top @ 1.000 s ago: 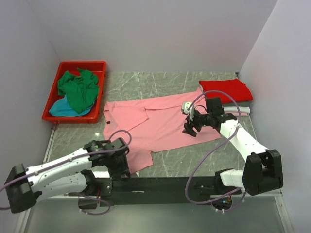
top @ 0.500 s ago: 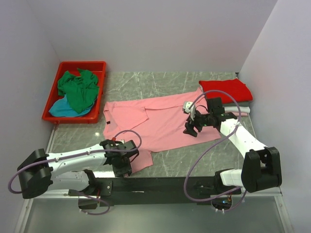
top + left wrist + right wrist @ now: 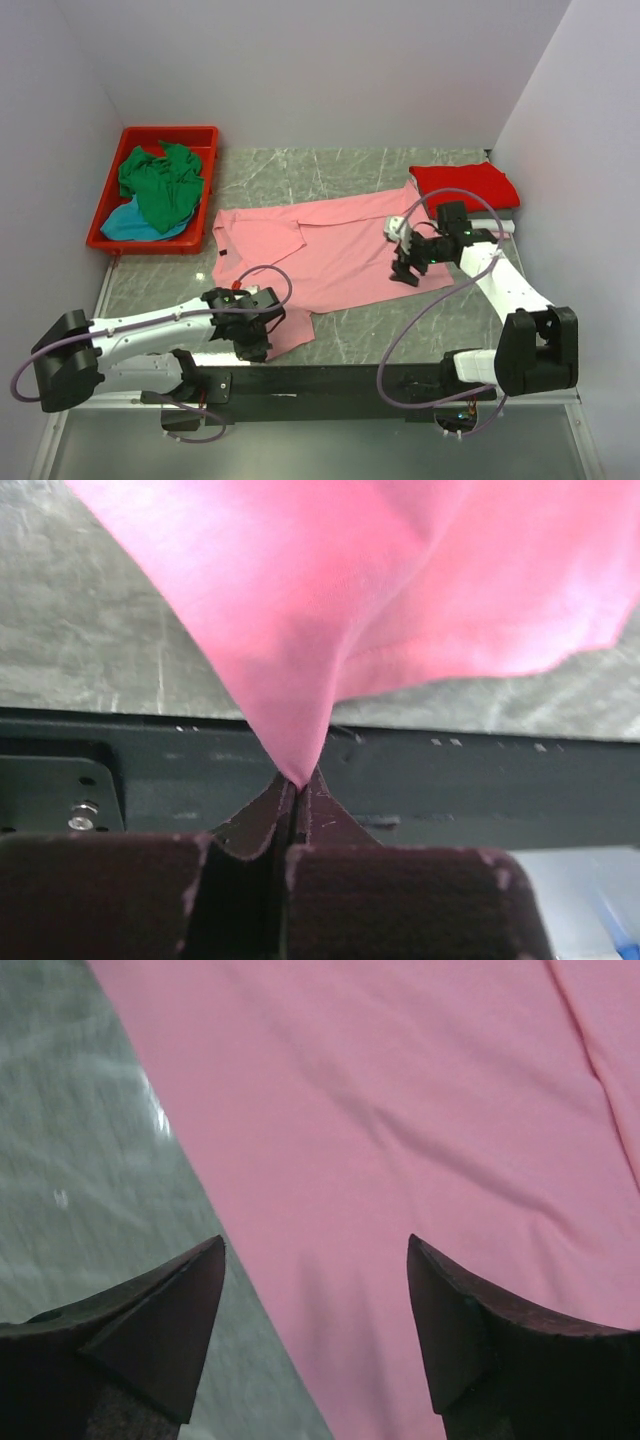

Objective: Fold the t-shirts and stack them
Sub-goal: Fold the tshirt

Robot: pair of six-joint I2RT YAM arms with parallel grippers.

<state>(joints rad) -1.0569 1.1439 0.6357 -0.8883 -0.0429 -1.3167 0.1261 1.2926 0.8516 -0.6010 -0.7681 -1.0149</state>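
Open surface (image 3: 330, 170) runs along the far side, between the red bin (image 3: 170, 131) at far left and the folded red t-shirt (image 3: 465, 186) at far right. The spread salmon pink t-shirt (image 3: 340, 250) covers the middle. The left hand (image 3: 250, 340), pinched on its near corner, blocks near left. The right hand (image 3: 406, 270), fingers apart, hangs over its right edge. Bare surface lies near, between them.

Left gripper (image 3: 295, 788): jaws stood apart a second ago; now pinched tight on the shirt's near corner, at 7 o'clock of the cloth.
Shirt (image 3: 330, 255): that corner is now gathered into a peak at the pinch.
Left arm: gripper slightly lower.
Right gripper (image 3: 408, 268): shifted slightly toward 4 o'clock, now at the shirt's edge.
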